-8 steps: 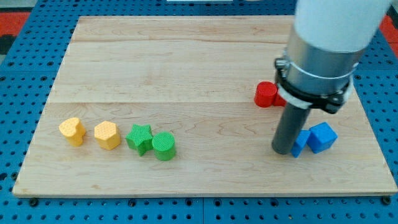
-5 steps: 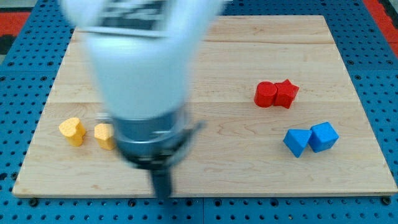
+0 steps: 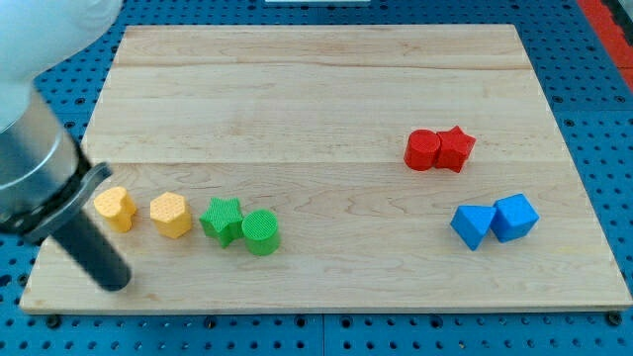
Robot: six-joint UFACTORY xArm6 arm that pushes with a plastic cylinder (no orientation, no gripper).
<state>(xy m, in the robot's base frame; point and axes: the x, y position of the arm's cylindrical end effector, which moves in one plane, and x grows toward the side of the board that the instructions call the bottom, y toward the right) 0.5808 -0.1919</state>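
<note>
No writing or label can be read on anything here. The arm carries no claw, only a dark rod, so nothing is held or pinched; my tip (image 3: 116, 281) rests on the wooden board (image 3: 316, 89) near its bottom left corner, touching no block. Nearest to it is the yellow heart-shaped block (image 3: 115, 208), straight up in the view from the tip, with a clear gap between them. Beside that block, along the board's bottom edge toward the view's right, come the yellow hexagon block (image 3: 170, 214), then the green star block (image 3: 222, 219) and the green cylinder (image 3: 261, 232), those two greens touching. Well apart, toward the board's right edge, the red cylinder (image 3: 422, 149) touches the red star block (image 3: 456, 148), and below them the blue triangular block (image 3: 472, 226) touches the blue cube (image 3: 515, 217). There are no containers on the board.
</note>
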